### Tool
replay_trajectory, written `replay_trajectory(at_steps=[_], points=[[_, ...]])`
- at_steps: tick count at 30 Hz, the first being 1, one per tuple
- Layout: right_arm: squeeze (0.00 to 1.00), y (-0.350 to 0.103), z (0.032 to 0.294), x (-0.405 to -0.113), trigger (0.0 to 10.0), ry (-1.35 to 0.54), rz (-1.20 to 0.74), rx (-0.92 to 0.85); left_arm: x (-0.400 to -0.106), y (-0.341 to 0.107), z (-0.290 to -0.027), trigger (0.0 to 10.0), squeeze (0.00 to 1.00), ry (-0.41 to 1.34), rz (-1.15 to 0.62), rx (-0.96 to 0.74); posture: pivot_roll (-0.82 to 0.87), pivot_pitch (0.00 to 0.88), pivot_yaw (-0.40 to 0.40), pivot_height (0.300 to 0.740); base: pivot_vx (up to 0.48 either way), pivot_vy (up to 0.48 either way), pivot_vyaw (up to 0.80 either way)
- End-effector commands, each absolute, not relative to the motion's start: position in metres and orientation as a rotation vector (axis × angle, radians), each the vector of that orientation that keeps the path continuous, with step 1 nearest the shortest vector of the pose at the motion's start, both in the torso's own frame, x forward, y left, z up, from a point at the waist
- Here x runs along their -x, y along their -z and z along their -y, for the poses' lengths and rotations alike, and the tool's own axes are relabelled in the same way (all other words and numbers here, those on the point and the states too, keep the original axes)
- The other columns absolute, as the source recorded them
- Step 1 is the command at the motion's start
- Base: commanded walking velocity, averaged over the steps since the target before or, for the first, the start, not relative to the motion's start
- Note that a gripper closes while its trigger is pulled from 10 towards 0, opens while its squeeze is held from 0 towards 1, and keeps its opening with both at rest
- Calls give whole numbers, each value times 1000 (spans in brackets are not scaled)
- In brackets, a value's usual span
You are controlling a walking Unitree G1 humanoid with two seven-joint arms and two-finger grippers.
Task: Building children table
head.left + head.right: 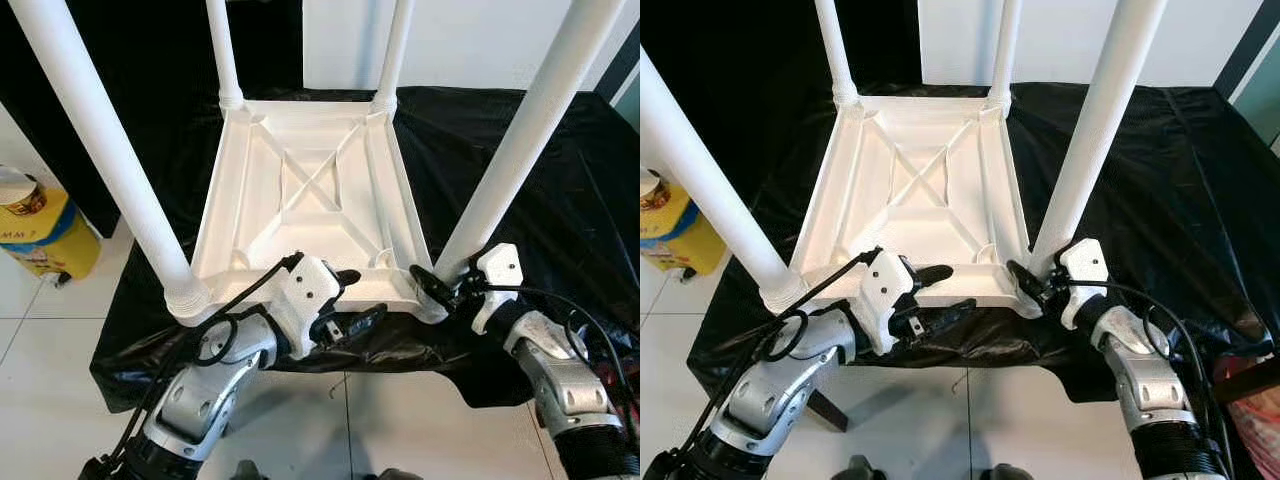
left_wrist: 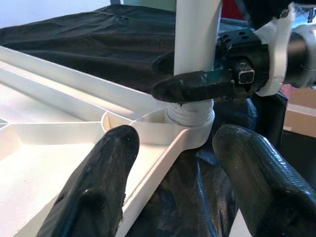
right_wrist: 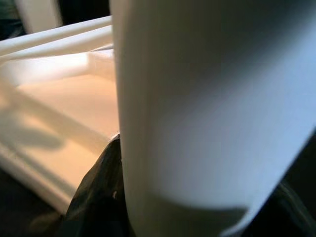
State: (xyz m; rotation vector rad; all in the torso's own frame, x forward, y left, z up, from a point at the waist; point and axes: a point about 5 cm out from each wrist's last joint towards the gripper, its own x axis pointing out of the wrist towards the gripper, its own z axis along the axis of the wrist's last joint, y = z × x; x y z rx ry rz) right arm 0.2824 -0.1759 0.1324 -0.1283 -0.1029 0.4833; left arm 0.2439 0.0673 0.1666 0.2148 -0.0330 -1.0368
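Lying upside down on a black cloth (image 1: 560, 180) over the bench, the white tabletop (image 1: 310, 190) has four legs standing up from its corners. The right tool (image 1: 437, 283) pinches the near right leg (image 1: 520, 150) just above its socket. The left tool (image 1: 355, 300) hovers at the tabletop's near edge, fingers (image 2: 98, 187) spread, one over the rim and one outside it. A yellow tub (image 1: 40, 235) sits on the floor.

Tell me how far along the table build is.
Done: all four white plastic legs stand in the corner sockets of the upside-down white plastic tabletop on the black cloth. In hand: right gripper clasps the near-right leg at its base; left gripper open at the near edge. Left: flipping it upright.
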Motion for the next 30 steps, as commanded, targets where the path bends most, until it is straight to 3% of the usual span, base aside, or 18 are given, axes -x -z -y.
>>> replay_trajectory(at_steps=[1,16,21,30], points=[[0,-119,182,-280,10000,-411,27,151,-241,-164,-66,10000,0,1107,20,-230,-27,121,-53,740,0,0,0],[0,-106,154,-273,10000,98,4,65,-247,-169,-71,10000,0,1059,35,-236,31,83,-55,740,0,0,0],[0,-111,145,-270,10000,91,27,77,-245,-170,-72,10000,0,1046,36,-234,43,97,-74,740,0,0,0],[0,-117,151,-267,10000,121,63,79,-247,-171,-75,10000,0,1023,40,-229,53,90,-78,740,0,0,0]])
